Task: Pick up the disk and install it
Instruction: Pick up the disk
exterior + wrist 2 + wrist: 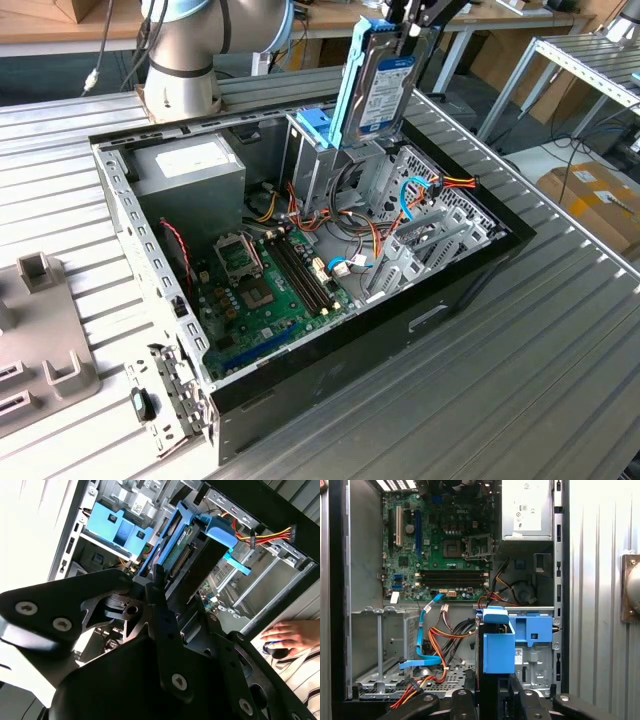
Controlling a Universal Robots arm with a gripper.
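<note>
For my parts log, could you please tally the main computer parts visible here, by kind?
disk: 1
power supply: 1
motherboard: 1
computer case: 1
Total: 4

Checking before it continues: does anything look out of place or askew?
The disk hangs on edge in the gripper, tilted, above the cage, not seated. A person's hand lies beyond the case wall. Nothing looks damaged.
</note>
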